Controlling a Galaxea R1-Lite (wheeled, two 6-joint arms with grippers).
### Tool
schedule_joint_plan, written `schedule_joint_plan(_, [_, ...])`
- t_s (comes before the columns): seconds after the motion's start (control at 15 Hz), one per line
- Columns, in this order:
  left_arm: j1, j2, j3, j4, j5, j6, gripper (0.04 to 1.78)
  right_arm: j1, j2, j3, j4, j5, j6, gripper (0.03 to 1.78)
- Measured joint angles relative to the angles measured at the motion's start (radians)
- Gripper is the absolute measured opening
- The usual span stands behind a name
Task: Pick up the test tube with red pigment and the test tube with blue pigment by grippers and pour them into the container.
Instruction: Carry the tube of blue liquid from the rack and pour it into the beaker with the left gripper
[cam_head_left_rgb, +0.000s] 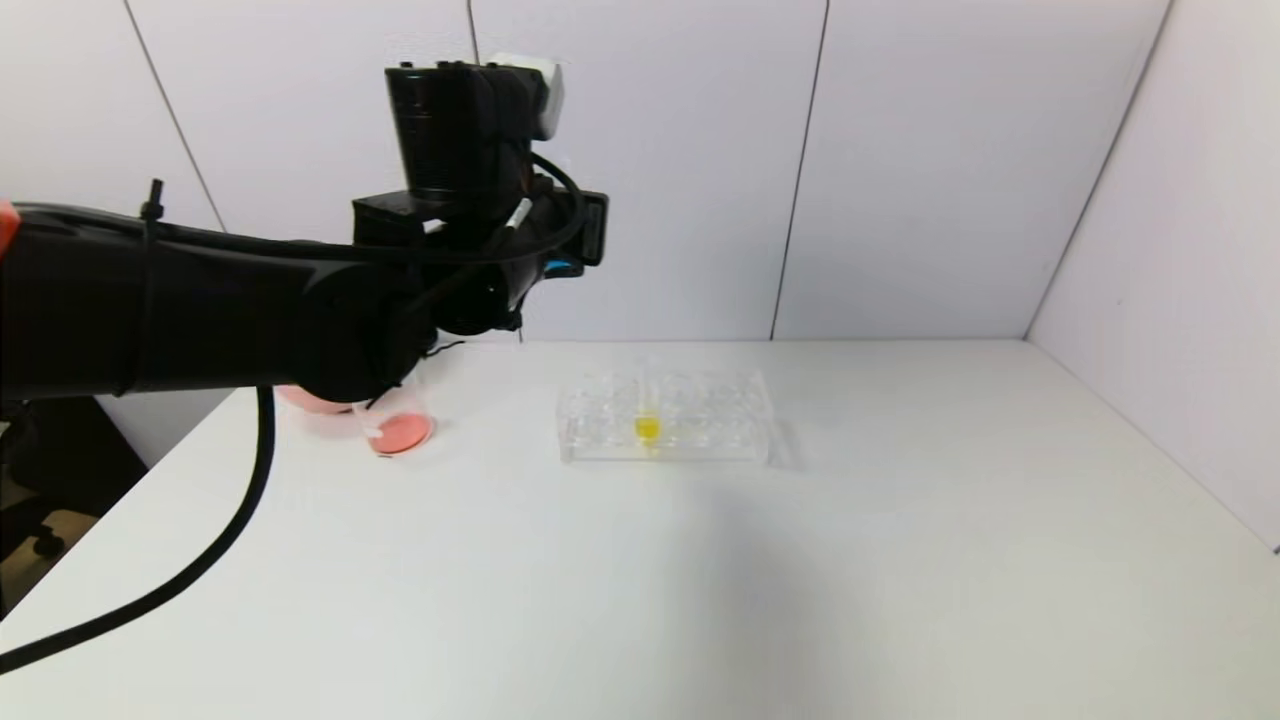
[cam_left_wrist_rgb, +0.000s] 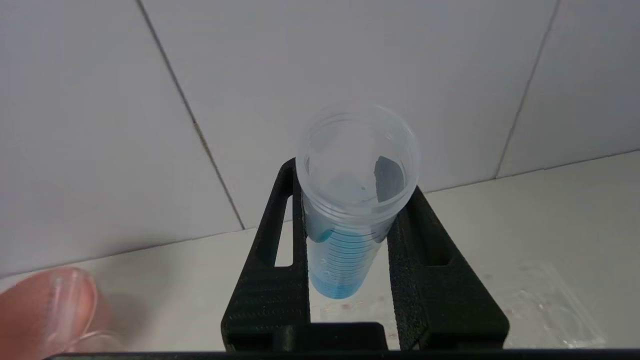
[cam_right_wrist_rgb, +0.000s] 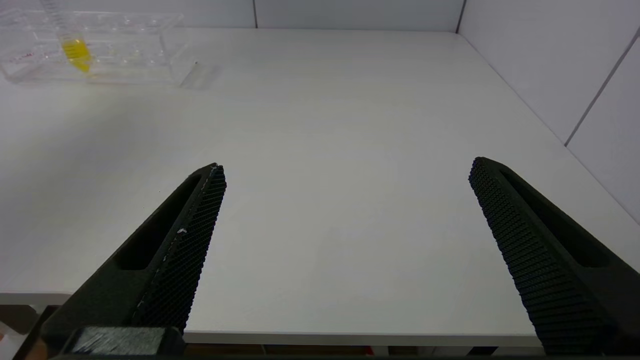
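Observation:
My left gripper (cam_left_wrist_rgb: 350, 182) is shut on the test tube with blue pigment (cam_left_wrist_rgb: 345, 250). The tube's open mouth faces the wrist camera and the blue liquid sits at its far end. In the head view the left gripper (cam_head_left_rgb: 480, 220) is raised above the table's back left, just above and right of the container (cam_head_left_rgb: 400, 425), a clear beaker with red liquid at its bottom. The test tube with red pigment lies empty in the pink bowl. My right gripper (cam_right_wrist_rgb: 347, 170) is open and empty over the table's front edge.
A clear tube rack (cam_head_left_rgb: 665, 415) with a yellow-tipped tube (cam_head_left_rgb: 647, 428) stands at the back middle; it also shows in the right wrist view (cam_right_wrist_rgb: 125, 50). A pink bowl (cam_head_left_rgb: 300, 400) sits behind the beaker, mostly hidden by my left arm. Walls close the back and right.

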Motion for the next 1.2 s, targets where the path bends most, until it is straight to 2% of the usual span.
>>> schedule_joint_plan(0.47, [0.204,-0.099,0.133,-0.004,-0.038,-0.010,0.46,0.000,0.000,0.000,0.000,0.000,0.000,1.77])
schedule_joint_plan(0.8, [0.366,-0.133,0.196,-0.009,-0.142,-0.015,0.46,0.000,0.000,0.000,0.000,0.000,0.000,1.77])
schedule_joint_plan(1.2, [0.553,-0.146,0.314,-0.108,-0.224,-0.026,0.46,0.000,0.000,0.000,0.000,0.000,0.000,1.77])
